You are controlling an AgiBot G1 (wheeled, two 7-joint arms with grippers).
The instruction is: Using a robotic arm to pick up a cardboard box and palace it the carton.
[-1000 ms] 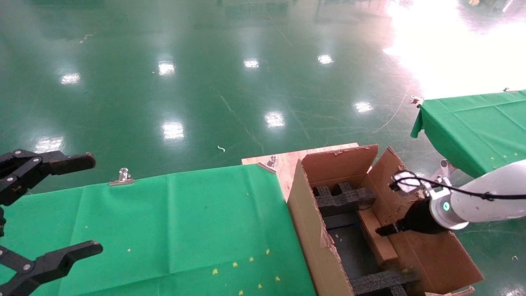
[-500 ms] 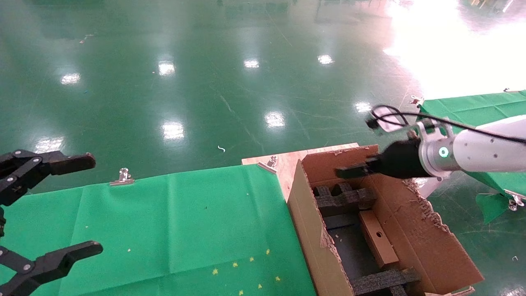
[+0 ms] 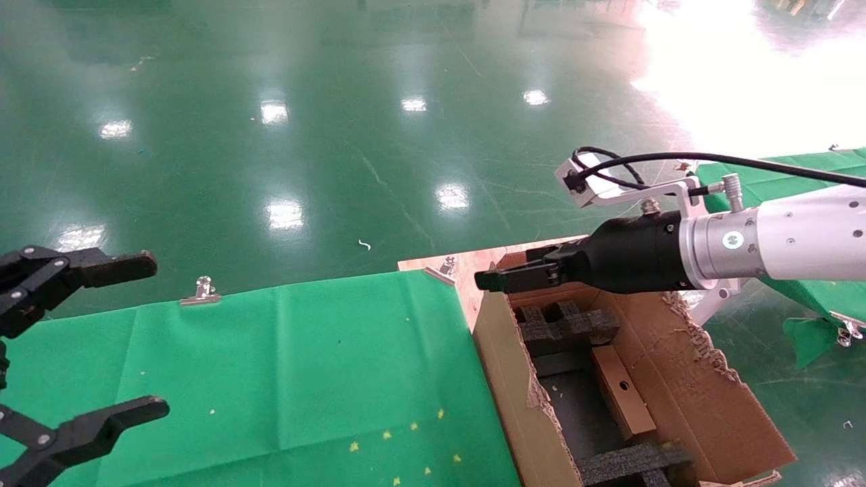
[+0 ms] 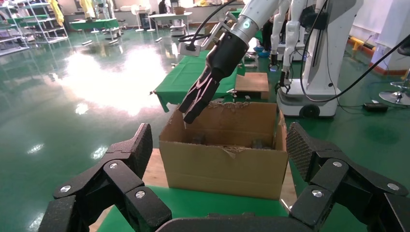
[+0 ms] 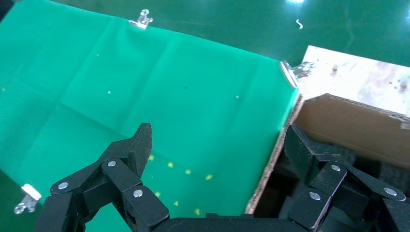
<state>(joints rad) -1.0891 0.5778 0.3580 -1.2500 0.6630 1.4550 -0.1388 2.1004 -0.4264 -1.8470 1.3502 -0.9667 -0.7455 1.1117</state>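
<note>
Head view first: I've got the robotic arm (image 3: pixel 778 243) slanting down above the carton (image 3: pixel 514 392), its right gripper (image 3: pixel 504 277) hanging over the carton's rim on the side nearest the desk (image 3: pixel 270 365), holding nothing. From this angle the fingers look close together, but I'll check that on the wrist camera. The cardboard box (image 3: pixel 622 392) is down inside the carton, lying flat on the floor between the black foam blocks (image 3: pixel 565 325), round hole facing up. So I judge the placing done; what's left is only to pull the arm clear. My left gripper (image 3: pixel 101 338) sits parked at the left edge over the green desk, fingers spread wide and empty. Left wrist view now: I'm looking across at the carton (image 4: pixel 227 157) from the side, right gripper (image 4: pixel 196 99) poised just above its open top, nothing in it, and the left gripper's own fingers (image 4: pixel 128 152) splayed on either side of the picture. Right wrist view: there are the right gripper's fingers (image 5: pixel 133 147), clearly spread apart and empty, with the green desk (image 5: pixel 145 96) beneath on one side and the carton (image 5: pixel 348 125) wall and dark foam on the other. The small box itself isn't showing here.
</note>
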